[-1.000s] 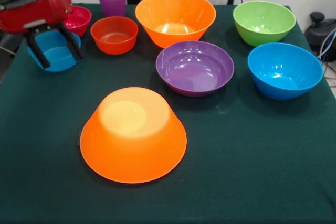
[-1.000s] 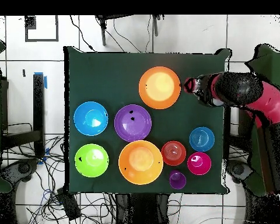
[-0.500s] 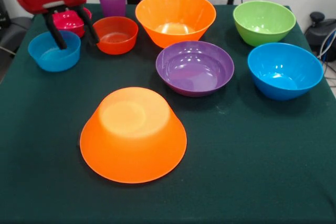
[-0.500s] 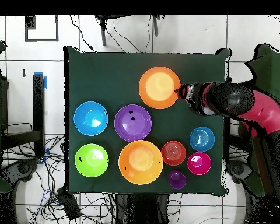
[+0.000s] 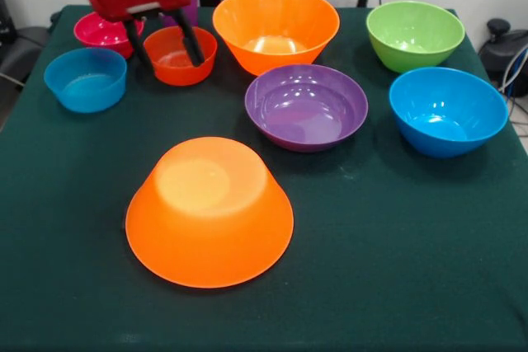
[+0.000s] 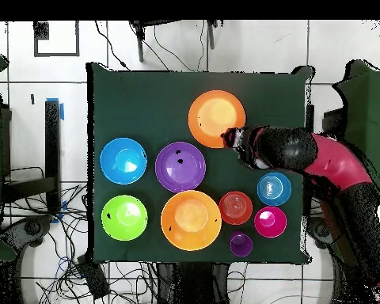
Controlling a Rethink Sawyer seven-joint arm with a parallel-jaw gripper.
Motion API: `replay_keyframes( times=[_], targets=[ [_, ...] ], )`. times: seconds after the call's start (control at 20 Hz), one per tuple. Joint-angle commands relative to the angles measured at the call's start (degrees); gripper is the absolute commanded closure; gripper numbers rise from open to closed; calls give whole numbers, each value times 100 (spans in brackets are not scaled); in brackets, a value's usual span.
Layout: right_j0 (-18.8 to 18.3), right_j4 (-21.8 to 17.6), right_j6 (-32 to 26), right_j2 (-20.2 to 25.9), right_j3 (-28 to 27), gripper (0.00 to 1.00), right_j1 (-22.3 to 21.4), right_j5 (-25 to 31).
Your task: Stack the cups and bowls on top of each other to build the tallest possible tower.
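The gripper (image 5: 165,49) hangs from the red arm with its two black fingers (image 5: 192,43) spread wide and nothing between them; in the front view both appear over the small red-orange bowl (image 5: 180,61), though they hang high above the table, clear of its rim. Behind the arm's red body only a sliver of the purple cup (image 5: 190,12) shows. The small pink bowl (image 5: 101,30) and the small blue bowl (image 5: 86,79) sit just beside the red-orange one on the dark green tablecloth (image 5: 396,253). One large orange bowl (image 5: 275,28) stands upright at the back, and the other large orange bowl (image 5: 209,212) lies upside down near the front, close to the gripper. The wide purple bowl (image 5: 306,106) sits between them, with the medium blue bowl (image 5: 447,110) and the green bowl (image 5: 415,35) off to the side. Nothing rests on top of anything else.
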Motion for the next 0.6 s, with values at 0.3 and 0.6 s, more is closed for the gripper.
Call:
replay_keyframes(
  times=[0.3, 0.6],
  targets=[
    [706, 159, 1241, -508, 849, 0, 85, -941],
    [953, 277, 1360, -679, 922, 0, 135, -1291]
  ],
)
